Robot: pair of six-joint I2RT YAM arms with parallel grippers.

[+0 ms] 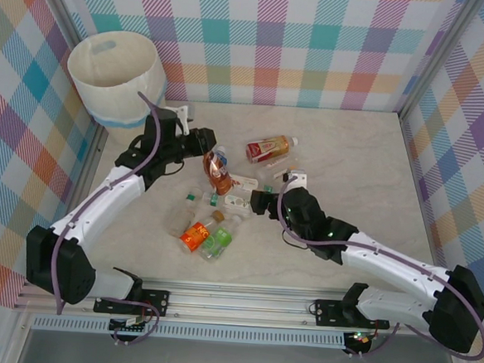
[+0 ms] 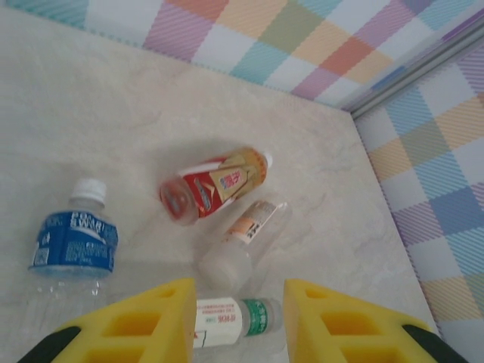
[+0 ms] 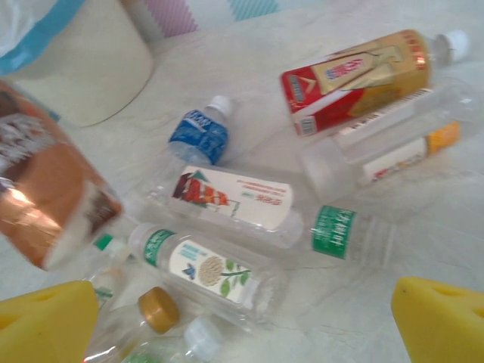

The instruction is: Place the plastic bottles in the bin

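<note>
The cream-white bin (image 1: 116, 77) with a blue band stands at the back left. Plastic bottles lie scattered mid-table: a red-and-gold one (image 1: 269, 149), a white-labelled one (image 1: 240, 181), an orange one (image 1: 197, 232) and a green one (image 1: 219, 240). A brown-labelled bottle (image 1: 220, 177) hangs from my left gripper (image 1: 205, 142), held in its fingers. The left gripper (image 2: 238, 302) is mostly closed above a white-and-green-labelled bottle (image 2: 227, 321), with a blue bottle (image 2: 76, 238) to its left. My right gripper (image 3: 242, 299) is open over a flower-labelled bottle (image 3: 208, 272). The brown-labelled bottle (image 3: 45, 197) looms at left.
Checked walls close in the table on three sides. A metal rail (image 1: 242, 298) runs along the near edge. Bare tabletop (image 1: 360, 156) lies to the right of the bottles. The bin sits close behind the left arm's wrist.
</note>
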